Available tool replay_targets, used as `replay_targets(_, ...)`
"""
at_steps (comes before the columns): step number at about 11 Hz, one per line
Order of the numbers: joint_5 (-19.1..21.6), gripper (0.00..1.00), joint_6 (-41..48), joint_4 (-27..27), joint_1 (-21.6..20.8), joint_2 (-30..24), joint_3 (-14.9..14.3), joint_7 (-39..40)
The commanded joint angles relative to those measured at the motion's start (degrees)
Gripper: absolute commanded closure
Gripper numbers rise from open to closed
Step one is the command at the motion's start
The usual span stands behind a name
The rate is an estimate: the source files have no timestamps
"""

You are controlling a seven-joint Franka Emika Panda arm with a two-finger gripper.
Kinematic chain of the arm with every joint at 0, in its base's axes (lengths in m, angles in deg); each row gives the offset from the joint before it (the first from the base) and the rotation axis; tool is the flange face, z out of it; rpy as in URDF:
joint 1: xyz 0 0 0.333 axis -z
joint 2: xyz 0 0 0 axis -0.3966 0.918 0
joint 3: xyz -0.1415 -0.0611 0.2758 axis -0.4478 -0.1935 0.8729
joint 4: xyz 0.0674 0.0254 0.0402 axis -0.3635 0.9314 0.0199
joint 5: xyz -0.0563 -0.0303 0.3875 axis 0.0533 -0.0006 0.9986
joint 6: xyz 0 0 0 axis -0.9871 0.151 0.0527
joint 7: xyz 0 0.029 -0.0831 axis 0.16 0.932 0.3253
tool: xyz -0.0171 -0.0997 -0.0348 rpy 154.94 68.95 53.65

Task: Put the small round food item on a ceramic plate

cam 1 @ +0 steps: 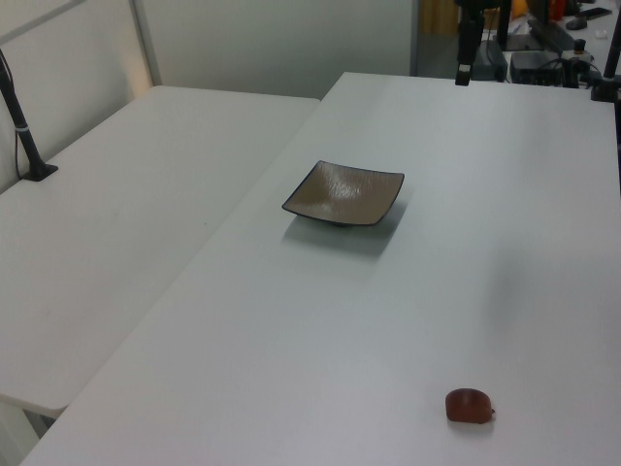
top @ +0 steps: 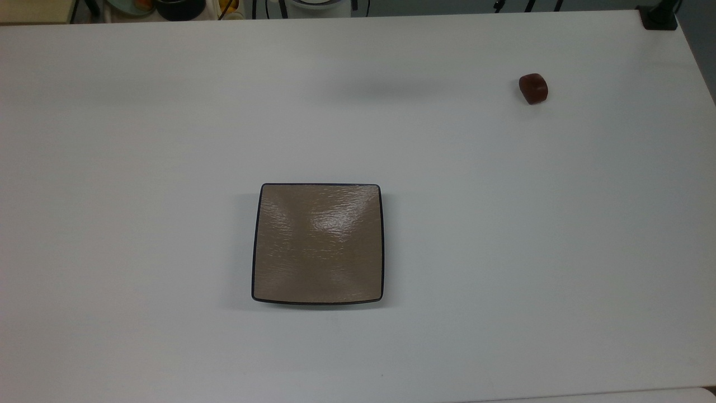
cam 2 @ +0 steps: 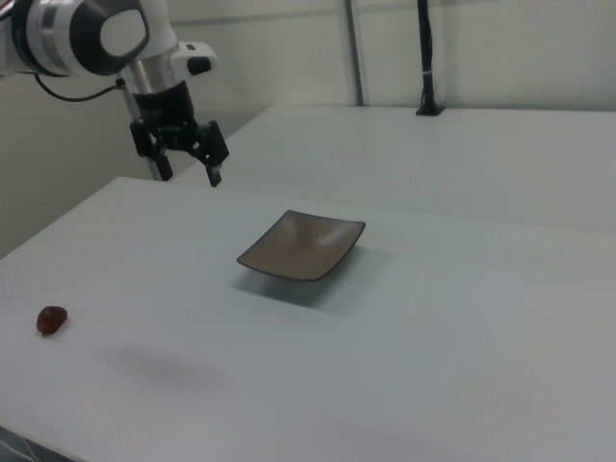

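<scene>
Two black gripper (cam 2: 189,173) fingers (cam 2: 216,172) spread wide, holding nothing; the square tan-brown glazed plate (top: 318,244) is bare, the small reddish-brown lump (top: 533,88) well apart.

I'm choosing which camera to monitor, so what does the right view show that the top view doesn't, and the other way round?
Right view alone: the gripper, jaws open, raised above the table's far side. Top view alone: clutter past the table's far edge. Both show the bare ceramic plate and the small round food item lying well apart from it.
</scene>
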Motion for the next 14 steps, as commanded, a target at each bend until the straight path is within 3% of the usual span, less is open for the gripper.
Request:
replay_targets(1,0.2,0.00,-1.5,2.3,0.1,-1.6,0.3,0.7)
replay_targets(5,1.2,0.00,0.8,1.8,-0.5,-2.6,0.6,-0.8)
replay_targets(6,1.3,0.00,2.4,1.6,-0.6,-2.6,1.8,-2.4)
replay_targets(9,1.3,0.00,2.7,0.2,-0.6,-2.6,8.2,-9.5)
replay_targets(11,1.2,0.00,2.7,0.9,-1.2,-2.5,14.0,-14.6)
replay_targets(14,1.4,0.00,1.9,2.4,-4.5,-1.6,17.5,-20.3)
